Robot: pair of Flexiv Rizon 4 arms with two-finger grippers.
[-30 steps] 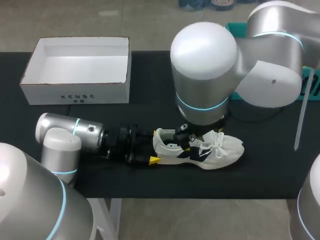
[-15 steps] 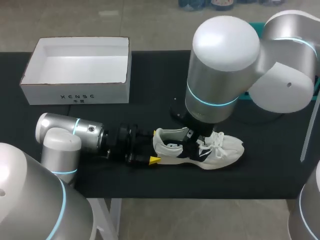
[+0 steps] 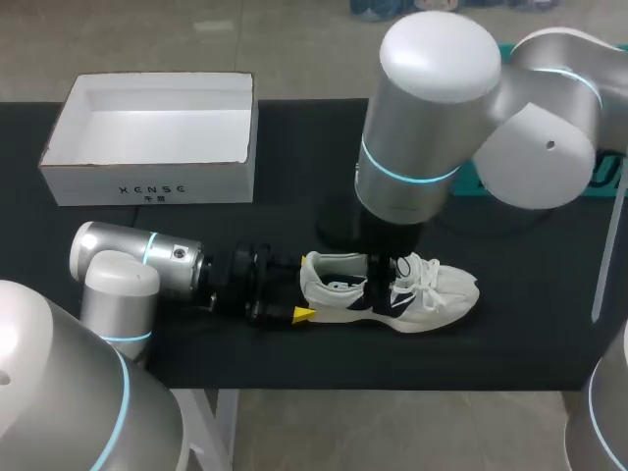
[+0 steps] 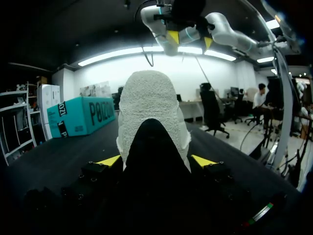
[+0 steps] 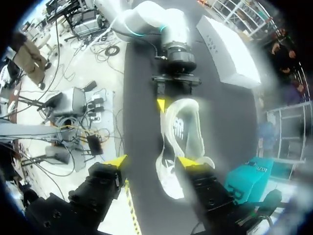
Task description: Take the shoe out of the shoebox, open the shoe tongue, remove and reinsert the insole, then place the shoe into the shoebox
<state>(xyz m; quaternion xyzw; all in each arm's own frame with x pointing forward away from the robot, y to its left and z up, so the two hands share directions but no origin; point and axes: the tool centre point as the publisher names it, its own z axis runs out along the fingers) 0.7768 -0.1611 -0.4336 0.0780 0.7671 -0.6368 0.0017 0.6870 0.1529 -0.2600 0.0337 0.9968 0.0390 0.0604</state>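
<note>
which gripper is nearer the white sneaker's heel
Left. The left gripper grips the heel of the white and black sneaker; the right gripper hangs open above its middle.

This looks like a robotics lab. Two large grey robot arms with glowing blue-green rings at their joints, the left arm (image 3: pixel 137 260) and the right arm (image 3: pixel 432 108), work over a table (image 3: pixel 294 167) covered in black. On that cover lie a white shoe (image 3: pixel 442 289) near the front edge, an open white shoebox (image 3: pixel 147 182) at the far left and a teal carton (image 4: pixel 80 115) at the far right.
</note>
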